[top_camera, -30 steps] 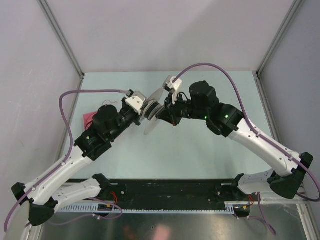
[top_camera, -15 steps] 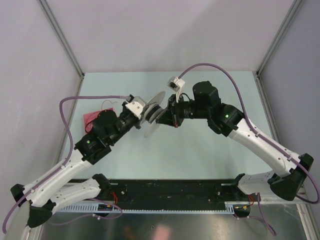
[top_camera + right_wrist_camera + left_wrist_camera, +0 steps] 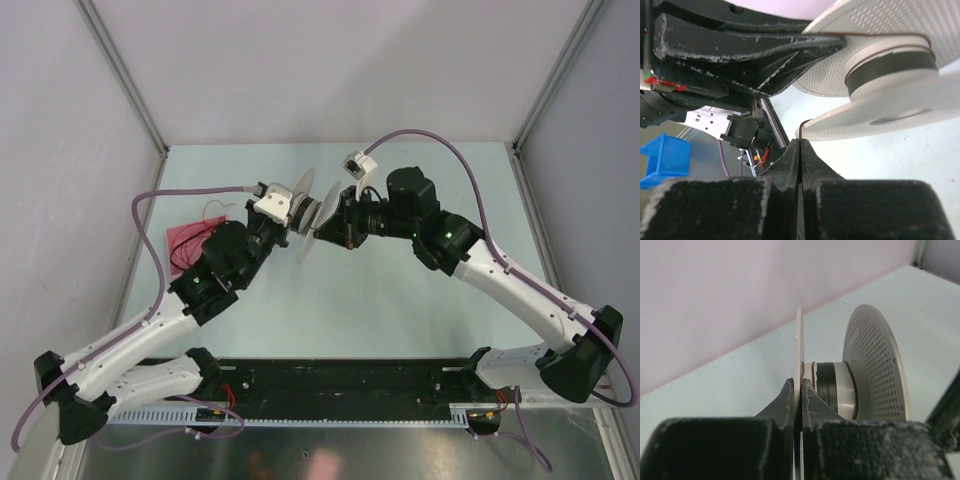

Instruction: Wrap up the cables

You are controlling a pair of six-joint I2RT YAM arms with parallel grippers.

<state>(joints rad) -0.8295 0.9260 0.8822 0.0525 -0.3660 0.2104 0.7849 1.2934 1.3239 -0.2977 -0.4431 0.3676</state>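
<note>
Left on the counter [image 3: 400, 300] a pink sheet [image 3: 183, 240] is seen, loose cables [image 3: 212, 211] curled beside it. The spool [image 3: 308, 214], axis level between the arms, is pinched at one flange by the left claw [image 3: 796, 390]. A strand [image 3: 803, 125] rising to its rim is nipped by the right claw [image 3: 799, 145].

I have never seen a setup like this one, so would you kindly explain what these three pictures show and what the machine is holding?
These are two robot arms bolted at the near edge of a table. The overhead picture looks down on both. The other two come from a camera on each wrist, looking along that arm's own fingers. The left pincer is shut on the thin rim of a pale grey spool, held in the air between the arms. The right pincer is shut on a hair-thin dark cable that leads up to the spool. On the table, far left, lies a flat pink item with loose wire strands beside it.
</note>
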